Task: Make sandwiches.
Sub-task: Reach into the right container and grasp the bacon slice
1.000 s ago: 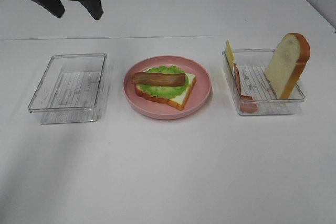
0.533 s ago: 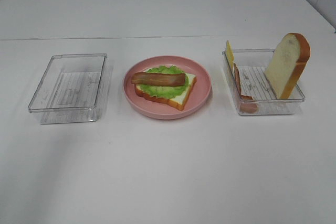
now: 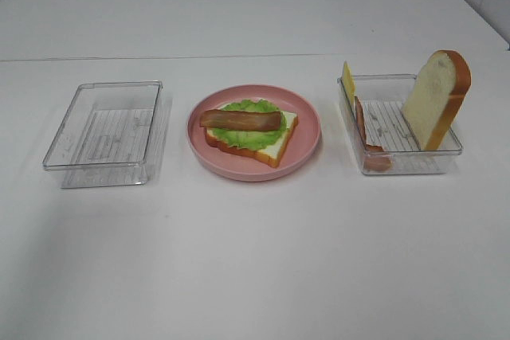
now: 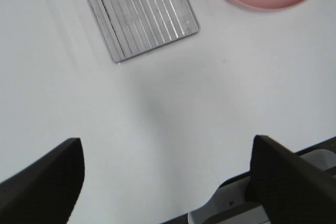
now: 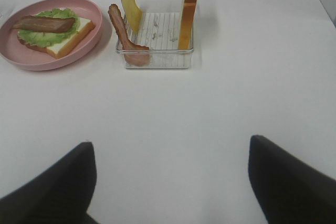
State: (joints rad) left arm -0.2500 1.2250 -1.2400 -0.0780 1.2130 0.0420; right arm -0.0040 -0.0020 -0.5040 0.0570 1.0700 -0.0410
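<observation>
Both grippers hang above the white worktop (image 3: 255, 260) with their jaws spread wide and nothing between them. The left gripper (image 4: 165, 145) is near the left clear tray (image 4: 139, 11), and the right gripper (image 5: 170, 145) is in front of the right clear tray (image 5: 157, 59) (neither arm shows in the high view). The unfinished sandwich (image 3: 249, 134) sits on the round pink plate (image 3: 253, 177), which stands between the two trays and apart from both. Its bottom bread slice (image 3: 275, 146) lies flat with one crust corner turned toward the near edge of the worktop. A green lettuce leaf (image 3: 255, 138) covers most of that slice, and a reddish-brown bacon strip (image 3: 241, 119) lies on the lettuce. The strip's long axis runs left to right in the high view, tilted only a little. The other parts are in the right tray. A second bread slice (image 3: 430, 101) stands on edge against the tray's right wall, its rounded top up and leaning outward, its white face toward the tray's inside. A yellow cheese slice (image 3: 347, 84) stands on edge at the far left corner. A second bacon strip (image 3: 360, 125) leans along the left wall, its long axis running from far to near and its lower end curled at the near left corner.
</observation>
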